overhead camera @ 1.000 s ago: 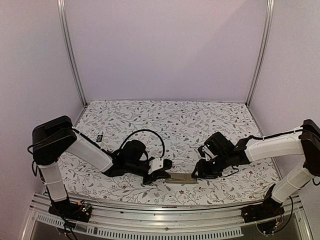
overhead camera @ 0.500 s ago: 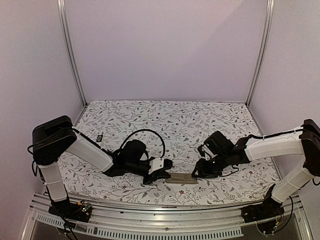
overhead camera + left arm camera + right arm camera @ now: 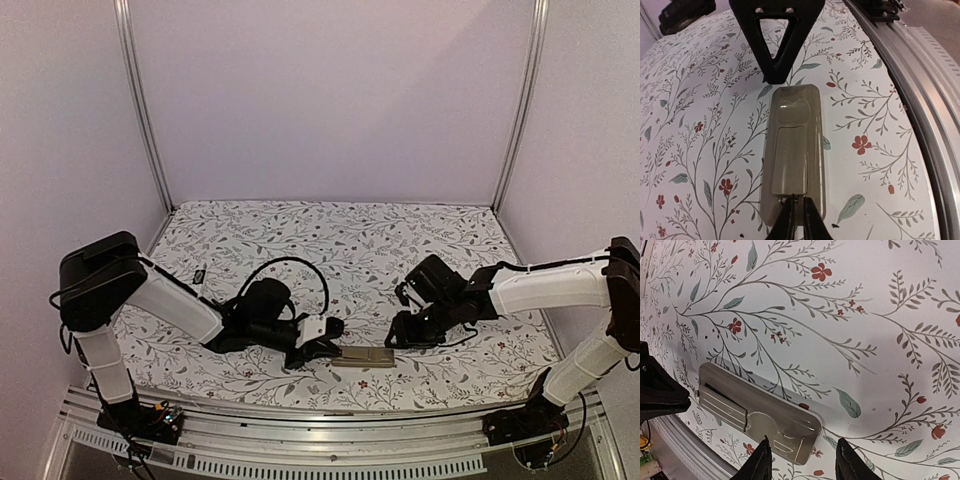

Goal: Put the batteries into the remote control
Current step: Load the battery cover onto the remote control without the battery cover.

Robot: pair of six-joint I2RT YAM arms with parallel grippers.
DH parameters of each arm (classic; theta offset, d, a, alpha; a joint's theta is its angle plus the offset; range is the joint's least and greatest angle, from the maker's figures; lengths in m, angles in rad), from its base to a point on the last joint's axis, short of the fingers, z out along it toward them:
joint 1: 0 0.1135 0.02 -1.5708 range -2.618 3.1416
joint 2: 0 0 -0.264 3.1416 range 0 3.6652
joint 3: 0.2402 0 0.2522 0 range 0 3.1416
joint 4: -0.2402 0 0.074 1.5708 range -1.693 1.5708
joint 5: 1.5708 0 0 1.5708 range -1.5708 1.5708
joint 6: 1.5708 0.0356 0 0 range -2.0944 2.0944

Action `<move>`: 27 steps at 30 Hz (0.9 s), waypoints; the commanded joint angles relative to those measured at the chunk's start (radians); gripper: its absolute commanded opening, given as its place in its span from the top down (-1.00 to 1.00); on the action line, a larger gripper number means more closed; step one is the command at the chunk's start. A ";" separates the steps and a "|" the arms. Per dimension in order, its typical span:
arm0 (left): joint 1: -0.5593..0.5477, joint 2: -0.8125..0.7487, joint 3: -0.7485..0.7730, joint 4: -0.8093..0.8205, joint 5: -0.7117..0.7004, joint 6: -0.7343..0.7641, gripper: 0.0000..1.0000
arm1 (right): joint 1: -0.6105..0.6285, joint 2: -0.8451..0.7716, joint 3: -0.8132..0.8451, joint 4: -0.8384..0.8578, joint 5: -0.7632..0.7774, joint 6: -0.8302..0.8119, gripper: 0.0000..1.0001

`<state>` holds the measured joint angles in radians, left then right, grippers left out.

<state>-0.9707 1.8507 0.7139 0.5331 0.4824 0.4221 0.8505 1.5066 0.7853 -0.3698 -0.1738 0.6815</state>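
The remote control (image 3: pixel 362 356) is a grey-tan slab lying back side up near the table's front edge. It also shows in the left wrist view (image 3: pixel 795 155) and the right wrist view (image 3: pixel 757 412). Its battery cover (image 3: pixel 792 160) sits on the compartment. My left gripper (image 3: pixel 325 348) is shut, its tips (image 3: pixel 799 210) touching the cover's near edge at the remote's left end. My right gripper (image 3: pixel 400 338) is open and empty, its fingers (image 3: pixel 802 460) straddling the remote's right end a little above it. A tiny dark object (image 3: pixel 200 272) at the left may be a battery; it is too small to tell.
The metal front rail (image 3: pixel 300 420) runs close to the remote and shows in the left wrist view (image 3: pixel 920 100). The floral tablecloth (image 3: pixel 340 240) covers the table. Metal frame posts (image 3: pixel 140 100) stand at the back corners.
My right gripper has drawn slightly back and up from the remote's right end. The left gripper and the remote have not moved.
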 commanded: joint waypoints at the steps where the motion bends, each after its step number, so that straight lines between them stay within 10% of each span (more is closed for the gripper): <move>1: -0.007 -0.061 -0.036 0.004 -0.012 -0.011 0.84 | -0.001 -0.021 0.052 -0.054 0.046 -0.036 0.16; 19: 0.013 -0.127 -0.176 0.097 -0.183 -0.033 0.86 | 0.111 0.211 0.241 0.105 -0.180 -0.119 0.97; 27: 0.013 -0.109 -0.167 0.109 -0.165 -0.035 0.86 | 0.119 0.269 0.268 0.106 -0.185 -0.116 1.00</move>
<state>-0.9634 1.7382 0.5465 0.6128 0.3172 0.3779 0.9642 1.7351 1.0142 -0.2722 -0.3428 0.5781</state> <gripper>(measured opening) 0.069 0.004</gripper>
